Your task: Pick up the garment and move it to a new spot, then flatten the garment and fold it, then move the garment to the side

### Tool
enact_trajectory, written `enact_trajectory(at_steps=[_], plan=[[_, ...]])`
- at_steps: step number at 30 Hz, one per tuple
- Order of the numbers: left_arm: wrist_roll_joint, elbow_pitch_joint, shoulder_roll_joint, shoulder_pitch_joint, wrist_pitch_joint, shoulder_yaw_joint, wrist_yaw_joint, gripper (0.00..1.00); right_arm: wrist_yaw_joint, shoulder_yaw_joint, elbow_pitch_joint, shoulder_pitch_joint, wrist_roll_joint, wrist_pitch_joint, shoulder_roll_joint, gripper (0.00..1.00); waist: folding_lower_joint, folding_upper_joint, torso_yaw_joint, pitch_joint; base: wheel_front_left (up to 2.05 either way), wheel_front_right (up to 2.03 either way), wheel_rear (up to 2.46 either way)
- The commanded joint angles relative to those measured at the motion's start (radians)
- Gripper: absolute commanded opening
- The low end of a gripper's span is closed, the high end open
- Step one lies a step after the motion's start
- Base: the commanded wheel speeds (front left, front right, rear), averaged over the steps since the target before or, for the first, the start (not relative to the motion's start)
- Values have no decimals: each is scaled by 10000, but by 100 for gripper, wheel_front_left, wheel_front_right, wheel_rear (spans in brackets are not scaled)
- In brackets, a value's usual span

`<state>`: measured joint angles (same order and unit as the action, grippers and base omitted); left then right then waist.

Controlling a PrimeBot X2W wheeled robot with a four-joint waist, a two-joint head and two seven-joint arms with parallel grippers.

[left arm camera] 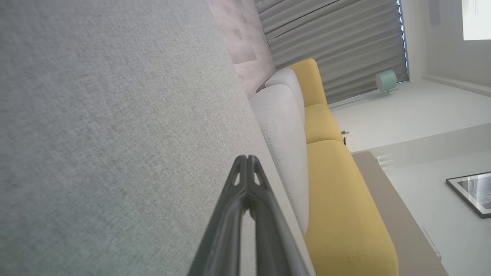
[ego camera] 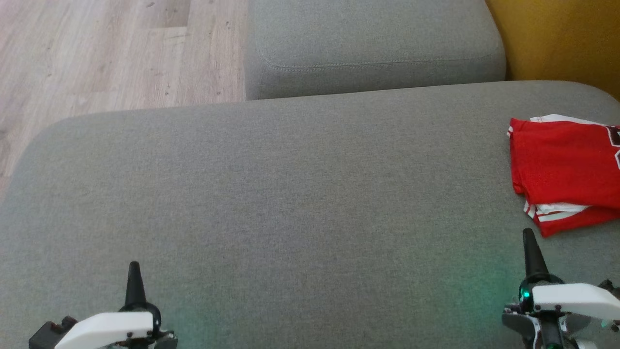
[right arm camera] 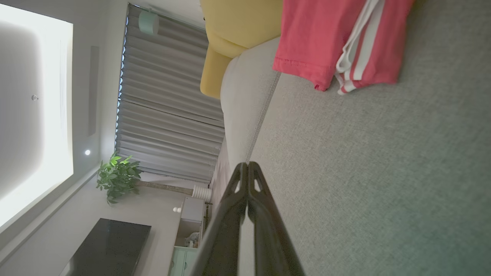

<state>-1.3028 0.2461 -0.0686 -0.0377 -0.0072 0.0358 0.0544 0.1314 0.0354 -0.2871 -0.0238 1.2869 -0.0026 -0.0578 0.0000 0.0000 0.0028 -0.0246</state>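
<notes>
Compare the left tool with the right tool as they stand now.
The right tool sits close to the folded red garment; the left tool has bare grey cushion around it. The right tool reaches higher in the head view than the left tool. Both are shut and hold nothing.

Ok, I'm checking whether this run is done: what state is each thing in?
garment: folded, lying loose at the right side of the cushion.
left gripper: shut, empty.
right gripper: shut, empty, clear of the garment.
</notes>
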Motion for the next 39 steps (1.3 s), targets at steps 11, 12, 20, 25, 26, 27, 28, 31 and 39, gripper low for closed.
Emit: enact_trajectory(at_steps=[11,12,20,25,26,27,28,31,39], plan=[[-1524,-167,-126,937,392,-637,368,0,-6,102,407,900,1591,389,-190,0,0,0,-12,118,0,0,0],[-1640,-159,-125,968,423,-665,392,0,-7,122,409,924,1711,418,-190,0,0,0,-13,128,0,0,0],[-2562,-90,-114,1208,665,-892,588,0,-7,282,428,1114,2661,657,-186,0,0,0,-21,207,0,0,0],[-3140,-47,-107,1359,819,-1036,710,0,-7,384,441,1234,3257,807,-183,0,0,0,-26,257,0,0,0],[-3256,-38,-106,1389,849,-1064,735,0,-7,405,443,1258,3376,837,-182,0,0,0,-27,267,0,0,0],[-3371,-30,-104,1420,880,-1093,759,0,-7,425,445,1282,3495,867,-181,0,0,0,-28,277,0,0,0],[-3386,-28,-101,1425,888,-1102,763,0,-7,432,446,1286,3510,875,-179,0,0,0,-28,278,0,0,0],[-3374,-27,-91,1426,899,-1116,763,0,-7,445,445,1287,3500,885,-170,0,0,0,-28,278,0,0,0],[-3349,-26,-69,1428,924,-1146,763,0,-7,473,442,1289,3476,908,-149,0,0,0,-28,278,0,0,0]])
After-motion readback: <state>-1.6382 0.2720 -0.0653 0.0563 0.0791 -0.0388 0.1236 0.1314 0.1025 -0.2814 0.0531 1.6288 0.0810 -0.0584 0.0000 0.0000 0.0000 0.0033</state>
